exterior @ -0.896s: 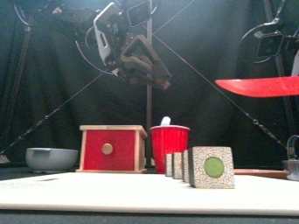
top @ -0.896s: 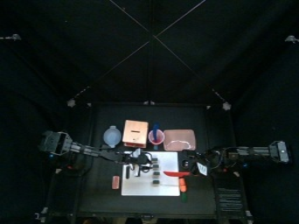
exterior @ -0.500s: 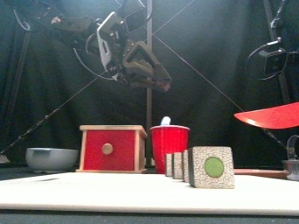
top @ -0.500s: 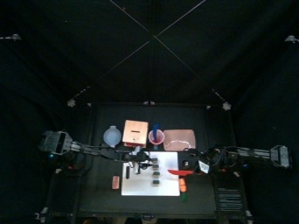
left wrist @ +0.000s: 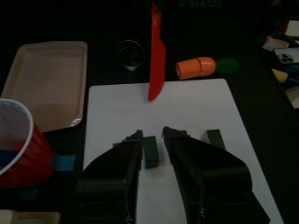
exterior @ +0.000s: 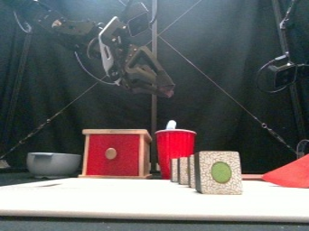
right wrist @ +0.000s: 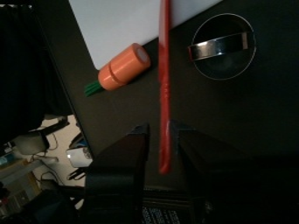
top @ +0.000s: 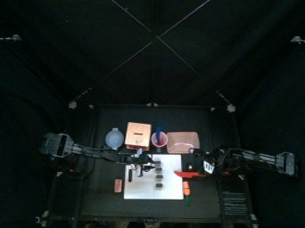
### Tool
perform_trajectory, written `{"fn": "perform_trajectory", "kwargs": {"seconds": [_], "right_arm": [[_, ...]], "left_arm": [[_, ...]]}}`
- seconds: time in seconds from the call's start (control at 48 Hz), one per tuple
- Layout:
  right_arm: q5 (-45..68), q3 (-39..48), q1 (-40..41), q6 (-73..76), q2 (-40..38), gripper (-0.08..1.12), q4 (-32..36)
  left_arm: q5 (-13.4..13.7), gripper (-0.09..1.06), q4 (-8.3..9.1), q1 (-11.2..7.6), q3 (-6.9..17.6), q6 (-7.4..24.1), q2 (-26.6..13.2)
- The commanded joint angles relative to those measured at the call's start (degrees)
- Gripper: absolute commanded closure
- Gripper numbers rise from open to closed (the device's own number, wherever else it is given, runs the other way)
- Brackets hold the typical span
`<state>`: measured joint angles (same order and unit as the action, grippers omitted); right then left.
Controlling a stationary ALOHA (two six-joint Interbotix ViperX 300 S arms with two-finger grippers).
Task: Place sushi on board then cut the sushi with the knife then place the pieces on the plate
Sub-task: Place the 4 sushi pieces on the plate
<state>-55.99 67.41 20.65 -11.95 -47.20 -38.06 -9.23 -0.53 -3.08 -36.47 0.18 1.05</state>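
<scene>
Two tools are in view. Lowest in the front view, the white board [exterior: 108, 200] bears the sushi roll [exterior: 215, 171], right of centre, its blocks upright. At the lower right edge is the red knife [exterior: 290, 171], clamped in the right tool [right wrist: 159, 131] and apart from the roll. Upper left, the left tool [left wrist: 156, 136] hovers above the roll, jaws narrowly parted and empty. A red cup [exterior: 175, 149] stands behind the roll.
</scene>
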Motion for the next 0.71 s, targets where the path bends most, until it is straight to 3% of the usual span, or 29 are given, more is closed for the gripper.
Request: {"fn": "perform_trajectory", "kwargs": {"seconds": [0.021, 0.312, 0.708], "right_arm": [[-0.5, -0.8, 0.7, -0.2, -0.3, 0.34, 0.4], [1.8, -4.4, 3.6, -0.3, -2.2, 0.31, 5.1], [14.4, -11.5, 1.9, -0.3, 1.8, 0.31, 11.4]], "left_arm": [[-0.5, 0.29, -0.09, 0.18, 0.6, 0.0, 1.3], [-0.5, 0.3, -0.18, 0.88, 0.0, -0.1, 1.5], [-0.5, 0.3, -2.11, 2.29, -3.1, -0.2, 2.9]]}}
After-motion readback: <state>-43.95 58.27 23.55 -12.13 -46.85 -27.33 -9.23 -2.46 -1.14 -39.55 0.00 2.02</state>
